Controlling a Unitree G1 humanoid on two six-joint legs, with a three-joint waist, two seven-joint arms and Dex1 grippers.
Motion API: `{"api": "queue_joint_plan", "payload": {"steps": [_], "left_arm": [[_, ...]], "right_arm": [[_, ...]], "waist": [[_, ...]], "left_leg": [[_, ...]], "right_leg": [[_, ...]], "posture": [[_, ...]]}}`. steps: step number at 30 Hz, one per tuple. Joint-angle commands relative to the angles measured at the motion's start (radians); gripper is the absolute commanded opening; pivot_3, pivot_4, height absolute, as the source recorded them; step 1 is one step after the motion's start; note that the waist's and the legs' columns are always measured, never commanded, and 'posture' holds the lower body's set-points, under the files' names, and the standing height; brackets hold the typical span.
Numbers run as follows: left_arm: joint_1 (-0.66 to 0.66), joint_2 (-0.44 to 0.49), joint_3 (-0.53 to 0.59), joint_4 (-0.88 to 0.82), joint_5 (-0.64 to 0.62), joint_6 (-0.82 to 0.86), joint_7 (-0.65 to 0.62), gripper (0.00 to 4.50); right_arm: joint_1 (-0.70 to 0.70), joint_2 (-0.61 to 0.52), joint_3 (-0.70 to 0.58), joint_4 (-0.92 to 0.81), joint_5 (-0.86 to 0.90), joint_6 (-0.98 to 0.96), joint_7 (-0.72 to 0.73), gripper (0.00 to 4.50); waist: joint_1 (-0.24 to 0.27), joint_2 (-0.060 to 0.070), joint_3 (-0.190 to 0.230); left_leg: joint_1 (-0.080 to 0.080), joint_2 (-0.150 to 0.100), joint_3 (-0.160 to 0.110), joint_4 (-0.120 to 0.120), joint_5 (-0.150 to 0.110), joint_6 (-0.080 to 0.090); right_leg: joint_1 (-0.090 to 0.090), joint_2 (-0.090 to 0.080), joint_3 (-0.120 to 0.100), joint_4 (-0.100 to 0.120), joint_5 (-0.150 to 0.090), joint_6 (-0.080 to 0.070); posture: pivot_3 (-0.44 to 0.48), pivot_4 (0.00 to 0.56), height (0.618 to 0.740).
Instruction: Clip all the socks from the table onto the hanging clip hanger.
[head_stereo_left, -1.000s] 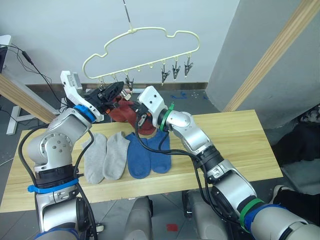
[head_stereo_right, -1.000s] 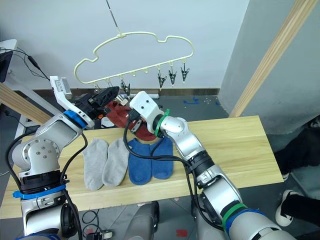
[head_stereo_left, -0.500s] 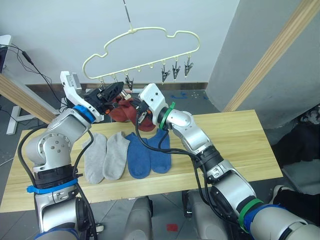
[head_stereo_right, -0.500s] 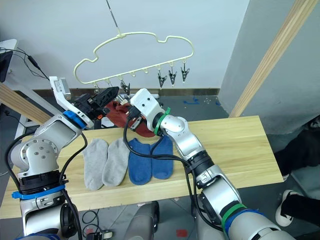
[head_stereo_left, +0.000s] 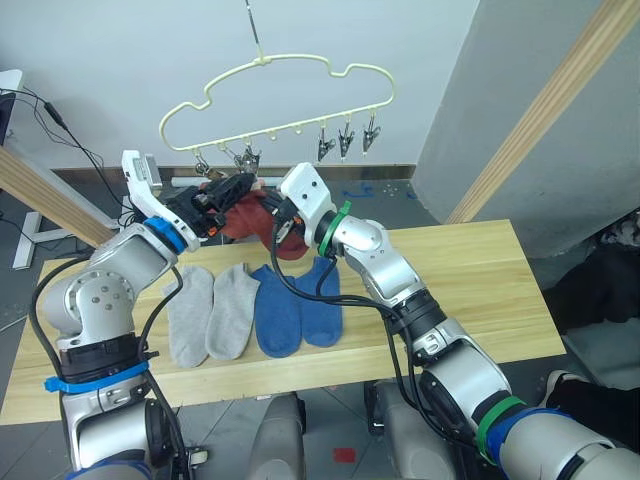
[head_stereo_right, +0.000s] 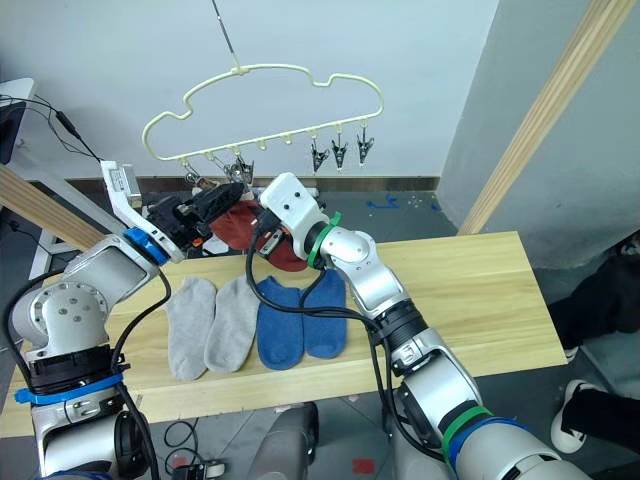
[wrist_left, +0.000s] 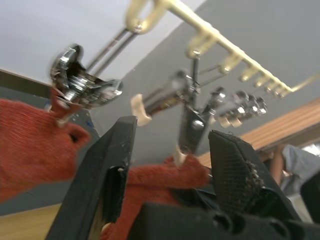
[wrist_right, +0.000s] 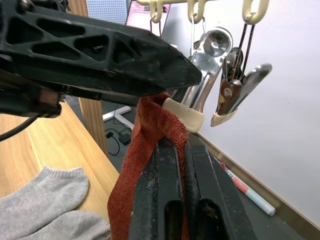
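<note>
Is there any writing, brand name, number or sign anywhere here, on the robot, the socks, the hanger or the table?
None can be read.
Clip hanger: plain pale-yellow wire, no marking.
Grey socks, blue socks and rust red sock: plain knit, no logo or label.
Table: bare wood grain.
Left gripper and right gripper: black fingers, no lettering.

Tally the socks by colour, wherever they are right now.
Light grey socks: 2, flat on the table
Blue socks: 2, flat on the table
Rust red socks: 2, lifted at the clip hanger
Total: 6
</note>
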Motion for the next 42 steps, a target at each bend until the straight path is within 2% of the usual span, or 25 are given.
{"api": "queue_joint_plan", "payload": {"steps": [1, 3, 6, 9, 14, 21, 29, 36, 37, 39, 42], "left_arm": [[0.032, 0.044, 0.012, -0.083, -0.027, 0.008, -0.04, 2.56], [0.044, 0.055, 0.009, -0.095, -0.022, 0.004, -0.046, 2.56], [0.08, 0.094, -0.03, -0.131, 0.063, -0.069, -0.085, 2.59], [0.12, 0.107, -0.072, -0.171, 0.142, -0.149, -0.106, 2.59], [0.158, 0.076, -0.117, -0.228, 0.233, -0.257, -0.086, 2.59], [0.203, -0.032, -0.252, -0.246, 0.483, -0.528, -0.032, 2.59], [0.178, -0.159, -0.315, -0.116, 0.656, -0.723, 0.051, 2.59], [0.128, -0.234, -0.328, 0.022, 0.761, -0.901, 0.11, 2.59], [0.124, -0.243, -0.325, 0.038, 0.768, -0.917, 0.121, 2.2], [0.118, -0.254, -0.323, 0.06, 0.778, -0.939, 0.13, 1.7], [0.114, -0.273, -0.321, 0.076, 0.801, -0.975, 0.161, 1.7]], "right_arm": [[-0.01, 0.023, 0.014, -0.026, 0.006, -0.014, 0.022, 0.0], [-0.007, 0.022, 0.017, -0.028, 0.005, -0.013, 0.027, 0.0], [-0.004, 0.014, 0.027, -0.026, -0.009, -0.01, 0.031, 0.72], [0.002, -0.008, 0.049, -0.035, -0.033, -0.009, 0.04, 1.74], [0.054, -0.064, 0.064, -0.143, -0.04, 0.036, 0.08, 1.74], [0.181, -0.217, 0.047, -0.509, 0.022, 0.258, 0.192, 1.74], [0.235, -0.348, -0.034, -0.773, 0.108, 0.469, 0.209, 1.74], [0.248, -0.409, -0.088, -0.846, 0.159, 0.554, 0.183, 1.74], [0.247, -0.413, -0.093, -0.851, 0.163, 0.562, 0.179, 1.77], [0.246, -0.419, -0.097, -0.855, 0.17, 0.571, 0.173, 1.77], [0.243, -0.432, -0.101, -0.858, 0.181, 0.578, 0.167, 1.77]], "waist": [[-0.001, 0.0, 0.0], [0.0, 0.0, 0.0], [0.001, 0.0, 0.0], [0.001, 0.0, 0.0], [0.006, 0.0, 0.0], [0.006, 0.0, 0.0], [0.0, 0.0, 0.0], [-0.001, 0.0, 0.0], [-0.002, 0.0, 0.0], [-0.002, 0.0, 0.0], [-0.003, 0.0, 0.0]], "left_leg": [[0.0, 0.0, 0.0, 0.0, 0.0, 0.0], [0.0, 0.0, 0.0, 0.0, 0.0, 0.0], [0.0, 0.0, 0.0, 0.0, 0.0, 0.0], [0.0, 0.0, 0.0, 0.0, 0.0, 0.0], [0.0, 0.0, 0.0, 0.0, 0.0, 0.0], [0.0, -0.001, 0.0, 0.0, 0.0, 0.0], [0.0, 0.0, 0.001, 0.001, 0.0, 0.001], [0.0, 0.0, 0.002, 0.002, 0.0, 0.001], [0.0, 0.0, 0.002, 0.002, 0.0, 0.001], [0.0, 0.0, 0.002, 0.002, 0.0, 0.001], [0.0, 0.0, 0.002, 0.002, 0.0, 0.001]], "right_leg": [[0.0, 0.0, 0.0, 0.0, 0.0, 0.0], [0.0, 0.0, 0.0, 0.0, 0.0, 0.0], [0.0, 0.0, 0.0, 0.0, 0.0, 0.0], [0.0, 0.0, 0.0, 0.0, 0.0, 0.0], [0.0, 0.0, 0.0, -0.001, 0.0, 0.0], [0.0, -0.001, 0.001, -0.001, 0.0, 0.0], [0.0, 0.001, 0.001, 0.0, 0.0, 0.0], [0.001, 0.001, 0.002, 0.0, 0.0, 0.0], [0.001, 0.001, 0.002, 0.0, 0.0, 0.0], [0.001, 0.001, 0.002, 0.0, 0.0, 0.0], [0.001, 0.001, 0.002, 0.0, 0.0, 0.0]], "posture": [[0.015, 0.326, 0.74], [0.015, 0.326, 0.74], [0.017, 0.328, 0.74], [0.019, 0.33, 0.74], [0.012, 0.333, 0.74], [-0.001, 0.343, 0.74], [-0.041, 0.349, 0.74], [-0.069, 0.355, 0.74], [-0.075, 0.356, 0.74], [-0.075, 0.356, 0.74], [-0.08, 0.359, 0.74]]}}
